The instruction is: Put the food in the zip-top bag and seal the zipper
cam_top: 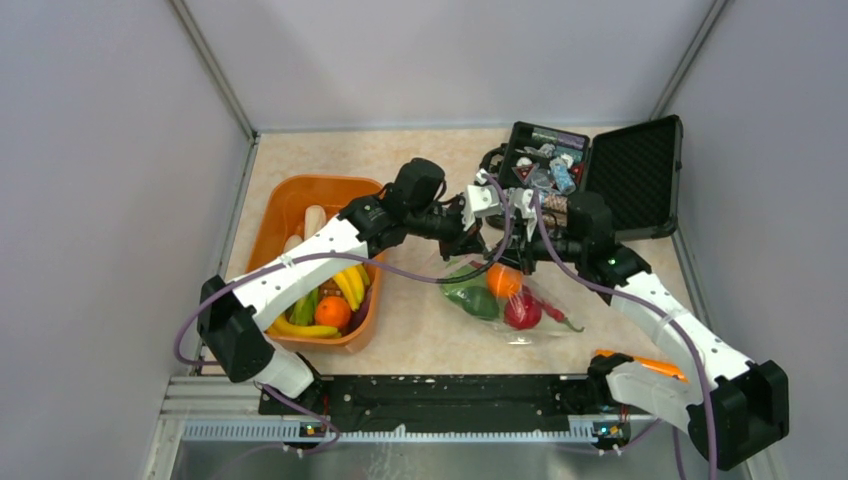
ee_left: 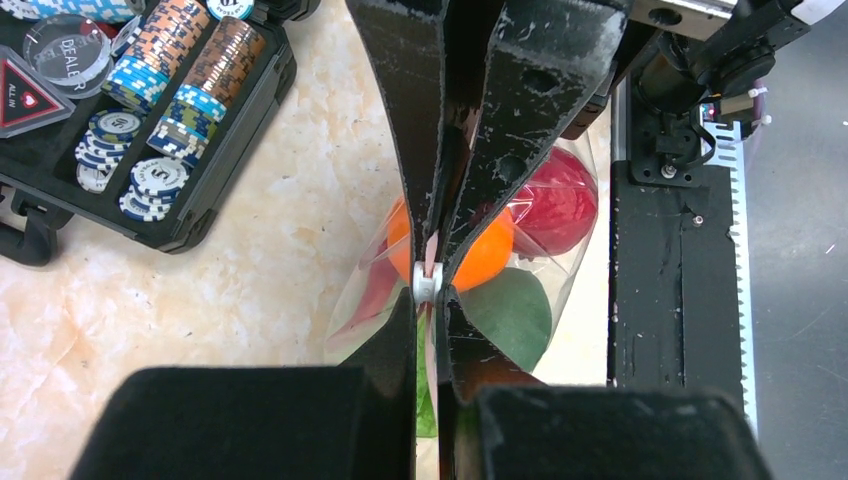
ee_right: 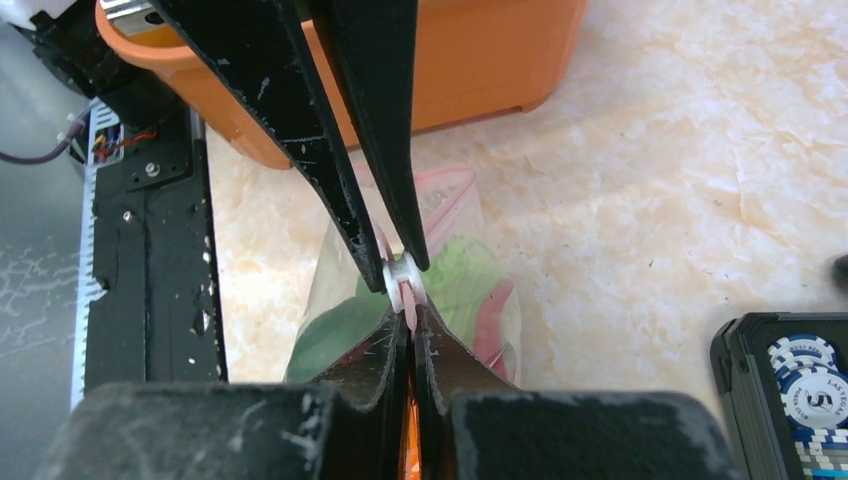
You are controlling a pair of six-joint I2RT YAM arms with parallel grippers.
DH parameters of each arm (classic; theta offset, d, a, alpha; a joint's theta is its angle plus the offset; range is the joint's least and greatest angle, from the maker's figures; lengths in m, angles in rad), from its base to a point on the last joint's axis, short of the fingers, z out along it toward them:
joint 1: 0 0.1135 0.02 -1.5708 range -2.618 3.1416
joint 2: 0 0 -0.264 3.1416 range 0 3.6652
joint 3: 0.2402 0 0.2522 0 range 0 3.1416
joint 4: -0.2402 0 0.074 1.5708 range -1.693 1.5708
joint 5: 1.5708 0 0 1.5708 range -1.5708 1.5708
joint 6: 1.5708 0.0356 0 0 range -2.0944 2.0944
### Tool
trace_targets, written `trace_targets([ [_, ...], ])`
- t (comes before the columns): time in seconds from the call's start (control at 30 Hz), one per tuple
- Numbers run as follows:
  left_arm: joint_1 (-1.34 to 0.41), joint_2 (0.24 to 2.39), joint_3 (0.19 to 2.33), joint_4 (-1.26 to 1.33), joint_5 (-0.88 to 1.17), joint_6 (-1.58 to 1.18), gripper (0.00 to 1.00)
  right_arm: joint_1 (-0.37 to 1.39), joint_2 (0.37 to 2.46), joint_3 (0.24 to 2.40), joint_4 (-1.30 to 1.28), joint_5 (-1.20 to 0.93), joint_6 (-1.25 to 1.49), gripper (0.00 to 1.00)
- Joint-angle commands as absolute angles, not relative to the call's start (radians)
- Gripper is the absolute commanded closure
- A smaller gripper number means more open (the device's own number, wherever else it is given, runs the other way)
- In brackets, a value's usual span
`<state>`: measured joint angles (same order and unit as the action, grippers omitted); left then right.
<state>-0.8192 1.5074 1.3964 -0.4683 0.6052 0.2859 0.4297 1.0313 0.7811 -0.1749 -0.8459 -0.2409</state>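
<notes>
Sealing is judged best done with the left claw [ee_left: 428, 312] and right claw [ee_right: 410, 322], each pinched shut on the pink zipper strip [ee_right: 443, 173] of the clear crinkly plastic zip-top bag [cam_top: 545, 330], drawn steadily apart along it; glossy toy fruit [cam_top: 504, 280] lies bagged beneath them on the beige marbled worktop [cam_top: 420, 330]

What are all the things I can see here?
tub: one, orange, left side.
food in tub: several; yellow bananas, an orange, green and pale pieces.
zip-top bag: one, clear, centre.
food in bag: several; orange, red, green, a red chilli.
zipper: one, white slider, bag's mouth.
case: one, black, open, far right.
poker chips: many, mixed colours, in case.
left gripper: one, black, shut on zipper.
right gripper: one, black, shut on zipper.
</notes>
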Motion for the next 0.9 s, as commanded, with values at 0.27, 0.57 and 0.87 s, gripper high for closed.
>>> trace_targets([
  [0.27,-0.781,1.457,1.266,-0.467,0.627,0.261,1.0,0.436,0.924,0.754,-0.082,-0.818,-0.175,1.0],
  [0.57,-0.755,1.439,1.218,-0.381,0.684,0.229,1.0,0.454,0.953,0.762,-0.084,-0.847,-0.182,1.0],
  [0.87,-0.755,1.447,1.29,-0.404,0.712,0.25,1.0,0.473,1.052,0.857,-0.219,-0.832,-0.274,0.47],
])
